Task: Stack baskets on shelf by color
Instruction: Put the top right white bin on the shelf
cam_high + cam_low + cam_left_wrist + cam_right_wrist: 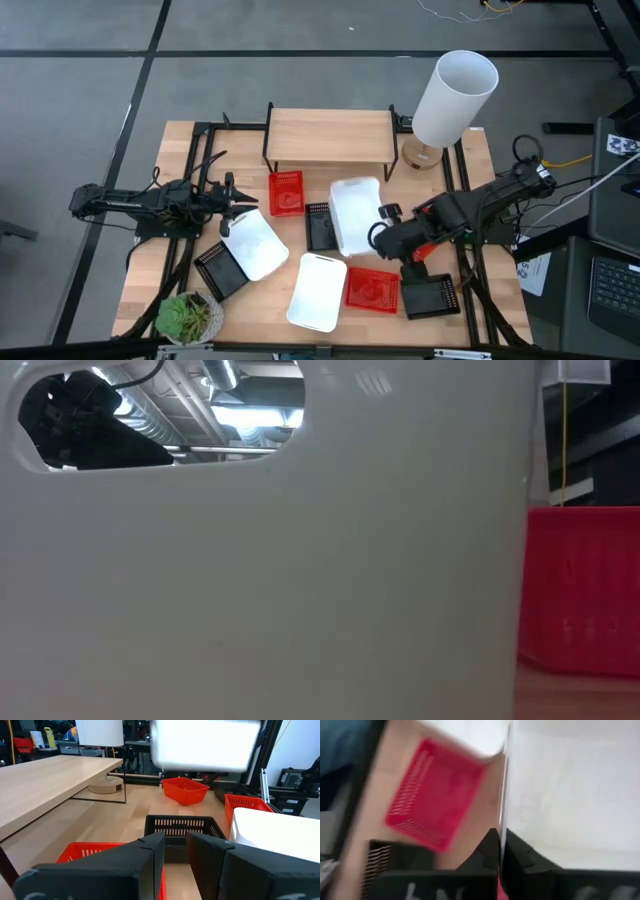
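Observation:
My right gripper (383, 234) is shut on a white basket (355, 215), which shows blurred in the air in the left wrist view (205, 745). The light-wood shelf (330, 135) stands at the far middle with nothing on it. On the table lie a red basket (286, 192), a black one (320, 226), a white one (255, 243), a black one (220, 270), a white one (318, 290), a red one (372, 290) and a black one (430, 297). My left gripper (236, 208) waits at the left, pointing level, open by a narrow gap (176, 852). My right gripper pinches the white basket's thin side wall at its rim (505, 817), one finger on each face of the wall. The fingers come from above, slanting in from the table's right. The basket is off the table below the fingers.
A tall white cylinder on a round wooden base (452, 95) stands at the far right beside the shelf. A potted green plant (188, 318) sits at the near left corner. In the low view a white basket's wall (300, 580) fills most of the picture.

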Available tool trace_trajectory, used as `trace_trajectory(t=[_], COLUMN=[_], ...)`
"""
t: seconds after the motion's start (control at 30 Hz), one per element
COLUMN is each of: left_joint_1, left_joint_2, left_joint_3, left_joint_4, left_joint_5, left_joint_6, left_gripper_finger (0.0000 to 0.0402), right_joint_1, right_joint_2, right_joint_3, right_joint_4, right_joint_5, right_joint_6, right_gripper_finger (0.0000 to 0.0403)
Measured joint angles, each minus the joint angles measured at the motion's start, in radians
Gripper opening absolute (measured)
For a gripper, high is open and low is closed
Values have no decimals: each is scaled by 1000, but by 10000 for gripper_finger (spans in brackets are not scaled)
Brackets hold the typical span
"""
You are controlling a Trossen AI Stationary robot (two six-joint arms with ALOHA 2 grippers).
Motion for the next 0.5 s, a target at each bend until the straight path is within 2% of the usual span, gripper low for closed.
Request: trace_trajectory(t=[0.13,0.23,0.4,0.47,0.5], left_joint_1=[0,0,0,0,0], left_joint_2=[0,0,0,0,0], left_joint_3=[0,0,0,0,0], left_joint_4=[0,0,0,0,0], left_joint_5=[0,0,0,0,0], left_joint_6=[0,0,0,0,0], left_gripper_finger=[74,74,74,74,74], right_joint_1=[-29,-96,-299,-404,-458], right_joint_2=[0,0,-5,-9,-11], right_joint_3=[67,110,158,159,159], right_joint_4=[-2,-22,-107,-130,-138], right_joint_5=[206,289,289,222,156], right_joint_6=[-162,-257,-389,-455,-500], right_gripper_finger=[1,1,1,1,0])
